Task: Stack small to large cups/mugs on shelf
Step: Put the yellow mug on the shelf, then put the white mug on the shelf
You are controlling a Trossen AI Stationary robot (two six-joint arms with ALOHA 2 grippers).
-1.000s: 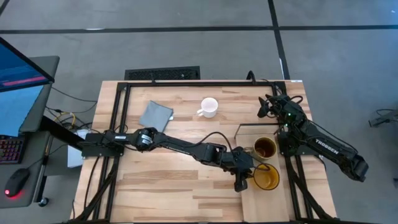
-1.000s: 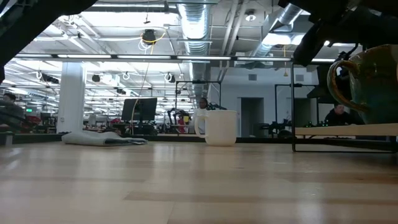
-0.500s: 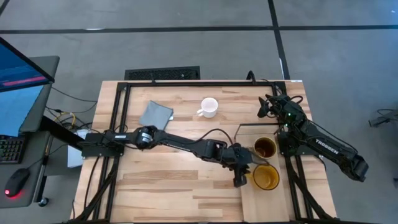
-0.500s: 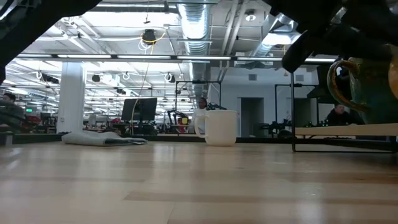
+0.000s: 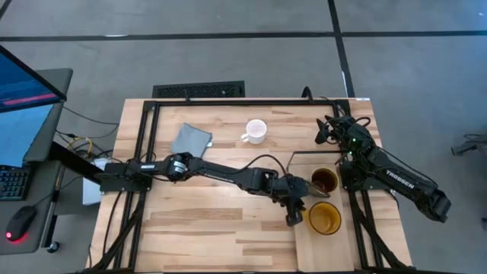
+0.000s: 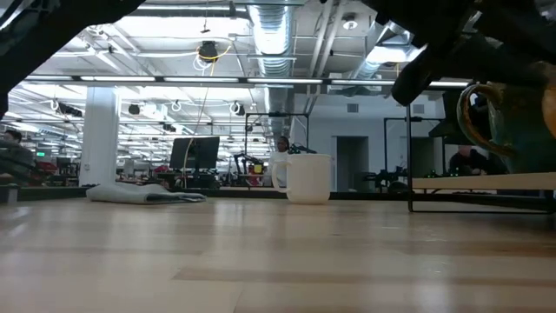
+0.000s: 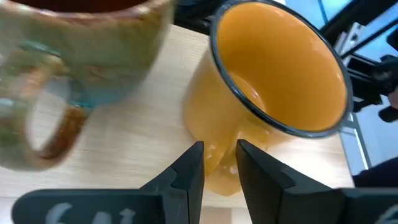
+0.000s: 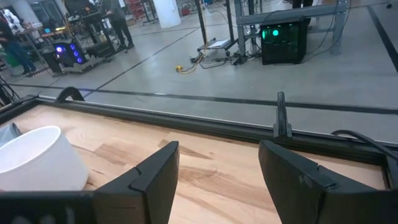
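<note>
We see the left gripper (image 7: 219, 163) pinching the handle of the yellow-orange mug (image 7: 273, 81) on the shelf (image 5: 304, 236), beside the dark brown mug (image 5: 324, 180). The right gripper (image 8: 217, 163) waits, fingers spread.

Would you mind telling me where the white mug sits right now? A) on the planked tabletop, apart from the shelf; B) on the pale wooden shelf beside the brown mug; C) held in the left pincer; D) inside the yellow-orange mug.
A: in the high view the white mug stands on the planked tabletop, apart from the shelf, where the brown mug and yellow-orange mug sit.
</note>
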